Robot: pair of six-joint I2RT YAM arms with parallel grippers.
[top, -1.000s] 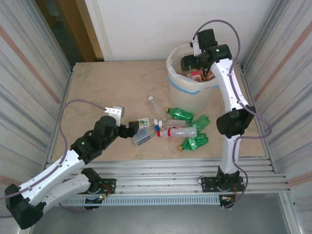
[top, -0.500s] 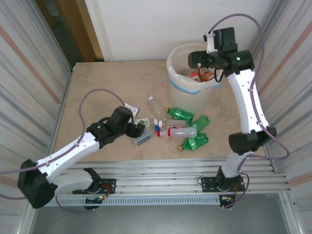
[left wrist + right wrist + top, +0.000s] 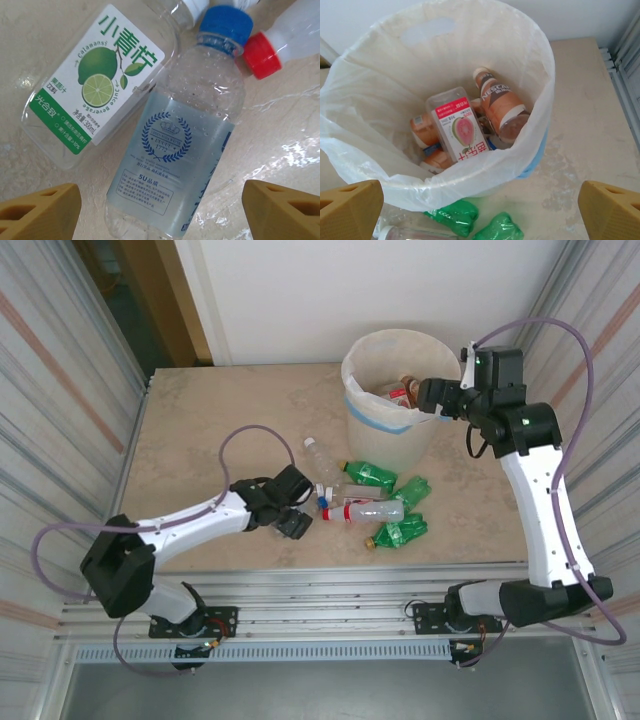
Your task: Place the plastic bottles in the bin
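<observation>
Here the blue-capped bottle (image 3: 180,150) lies between the spread left jaws.

The bin (image 3: 385,445) is set at the far right of the table (image 3: 200,430); several bottles (image 3: 457,127) are lodged inside, and a cluster of bottles (image 3: 372,510) is strewn just before it.

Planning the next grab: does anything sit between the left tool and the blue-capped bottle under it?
Nothing visible does. The left tool hangs open over the blue-capped bottle, jaws clear on both sides. The lime-label bottle lies close beside it and may get nudged.
</observation>
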